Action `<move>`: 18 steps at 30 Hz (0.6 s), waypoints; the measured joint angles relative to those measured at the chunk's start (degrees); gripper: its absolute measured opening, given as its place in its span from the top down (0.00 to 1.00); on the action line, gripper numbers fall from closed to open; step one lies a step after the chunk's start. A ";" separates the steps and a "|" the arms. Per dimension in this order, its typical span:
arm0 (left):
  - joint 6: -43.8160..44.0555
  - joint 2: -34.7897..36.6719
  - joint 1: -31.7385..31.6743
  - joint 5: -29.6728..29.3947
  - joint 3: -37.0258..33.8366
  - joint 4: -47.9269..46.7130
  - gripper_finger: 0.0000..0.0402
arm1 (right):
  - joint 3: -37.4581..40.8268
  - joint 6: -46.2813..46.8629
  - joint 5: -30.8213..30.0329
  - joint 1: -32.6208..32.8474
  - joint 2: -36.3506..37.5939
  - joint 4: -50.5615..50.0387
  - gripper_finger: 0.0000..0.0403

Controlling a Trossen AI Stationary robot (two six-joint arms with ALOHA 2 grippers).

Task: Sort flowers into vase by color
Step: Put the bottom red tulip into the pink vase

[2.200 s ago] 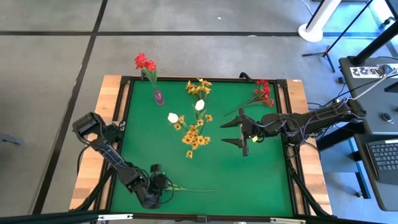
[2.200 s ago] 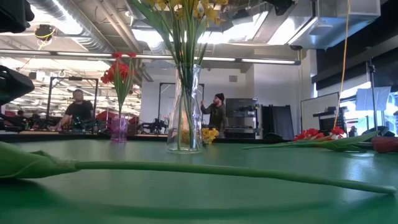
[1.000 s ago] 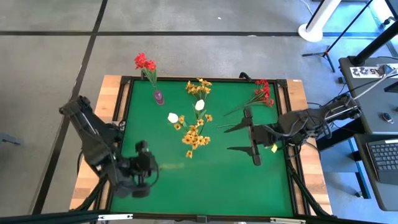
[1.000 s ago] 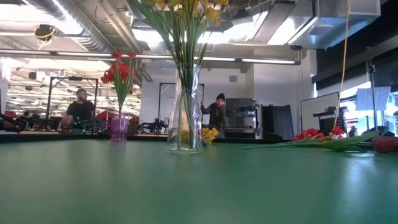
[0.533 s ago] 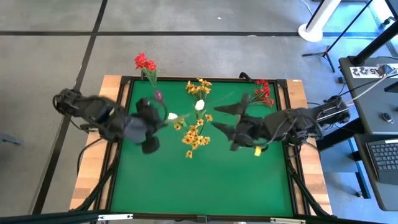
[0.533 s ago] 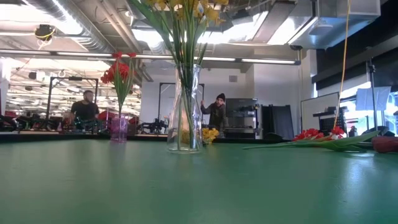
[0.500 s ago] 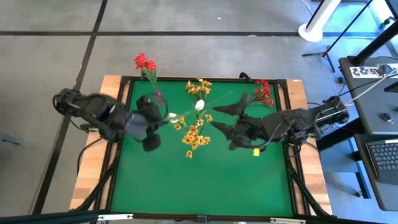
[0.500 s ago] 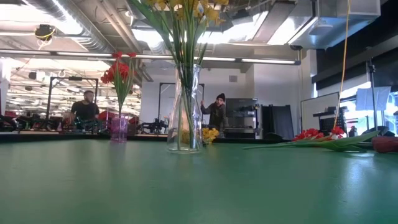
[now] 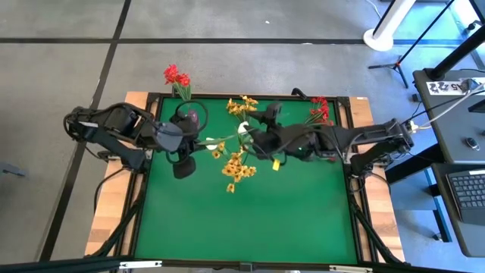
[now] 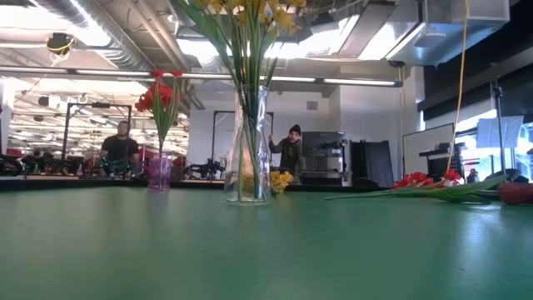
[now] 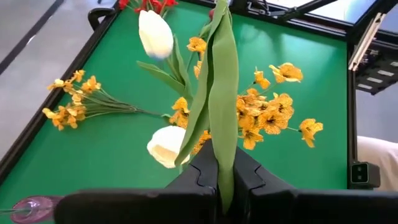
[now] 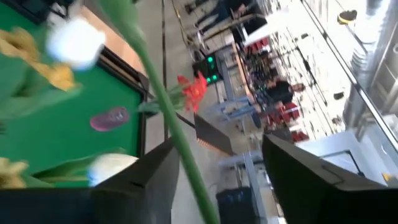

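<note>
My left gripper (image 9: 195,142) (image 11: 222,177) hovers beside the small purple vase (image 9: 194,115) that holds red flowers (image 9: 176,76), and it is shut on a long green flower stem with a folded leaf (image 11: 219,81). The stem reaches toward the table's right, over the clear vase (image 10: 247,150) of yellow flowers (image 9: 237,168) and white buds (image 11: 156,34). Its head is near my left gripper. My right gripper (image 9: 258,136) (image 12: 211,180) is open at the stem's far part, and a green stem (image 12: 163,106) runs between its fingers. Neither gripper shows in the low view. My left gripper pinches the leafy upper part of the stem between its two fingers (image 11: 204,169). The stem runs straight out from the fingers toward the table's right. The flower is lifted clear of the table, roughly level.
A bunch of red flowers (image 9: 318,112) (image 10: 425,185) lies by the table's far right corner, with a dark-red bud (image 10: 516,193) beside it. The table has a raised black rim (image 9: 250,96). People stand in the room behind (image 10: 291,150). Bare green surface covers the near half (image 9: 250,220).
My left gripper carried the flower up from the near left part of the table toward the far edge, stopping beside the purple vase, with the stem now pointing right. My right gripper moved left from the table's right side to the flowers over the clear vase, onto the held stem.
</note>
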State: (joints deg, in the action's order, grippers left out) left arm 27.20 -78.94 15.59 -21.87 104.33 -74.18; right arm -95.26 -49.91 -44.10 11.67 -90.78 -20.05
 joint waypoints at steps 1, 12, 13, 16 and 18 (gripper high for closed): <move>0.02 0.00 0.11 -0.02 0.00 -0.08 1.00 | 0.00 0.02 -0.02 -0.31 -0.15 0.02 0.47; 0.98 0.00 0.01 -1.94 -0.02 -2.03 1.00 | 0.00 1.45 0.13 2.51 -0.27 0.45 0.92; 1.00 0.00 -0.07 -2.12 -0.02 -2.04 1.00 | 0.00 1.45 0.13 2.69 -0.27 0.16 0.94; 1.01 0.00 -0.10 -2.87 -0.02 -2.05 1.00 | 0.02 1.97 0.16 2.72 -0.27 -0.62 0.99; 1.00 0.00 -0.08 -3.52 -0.02 -2.07 1.00 | 0.02 3.35 0.13 2.68 -0.27 -1.28 0.99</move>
State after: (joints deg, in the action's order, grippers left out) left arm 28.20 -78.94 15.51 -25.38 104.31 -76.25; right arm -95.24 -46.56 -43.97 14.35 -91.05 -21.33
